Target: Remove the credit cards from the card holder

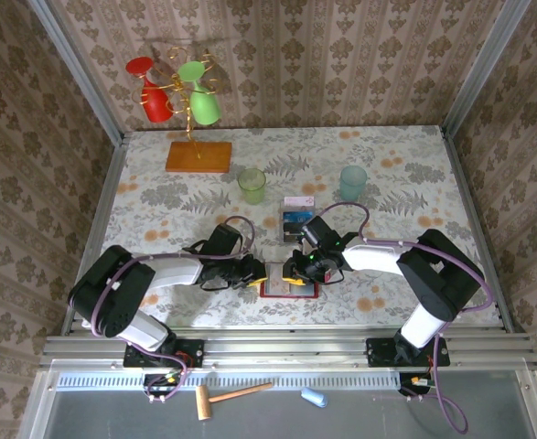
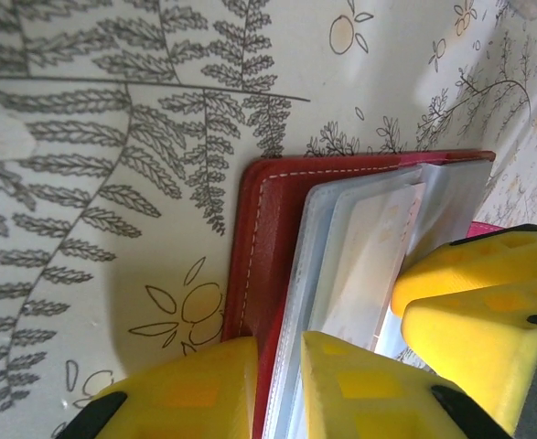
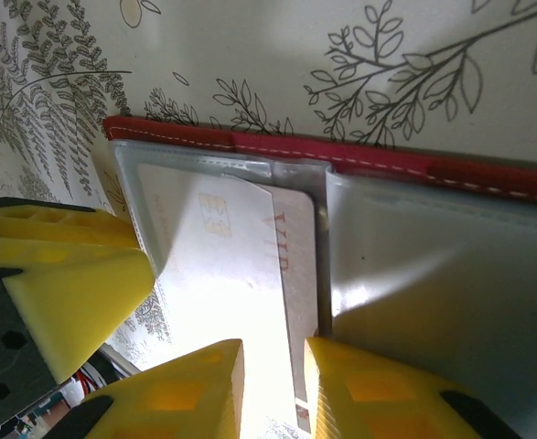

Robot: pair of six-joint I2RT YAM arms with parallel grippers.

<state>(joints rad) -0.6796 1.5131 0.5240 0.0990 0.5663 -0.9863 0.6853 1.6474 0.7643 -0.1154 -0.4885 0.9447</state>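
The red card holder point(image 1: 291, 293) is lying open on the table point(image 1: 158, 187), near its front edge. The left gripper point(image 2: 277, 393) is partly open at its cover; the right gripper point(image 3: 273, 393) is partly open around a pale card point(image 3: 241, 265).

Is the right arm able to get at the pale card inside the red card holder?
Likely yes. The right tool has a finger on each side of the pale card, nothing blocks it there, and the left tool is partly open at the card holder's edge.
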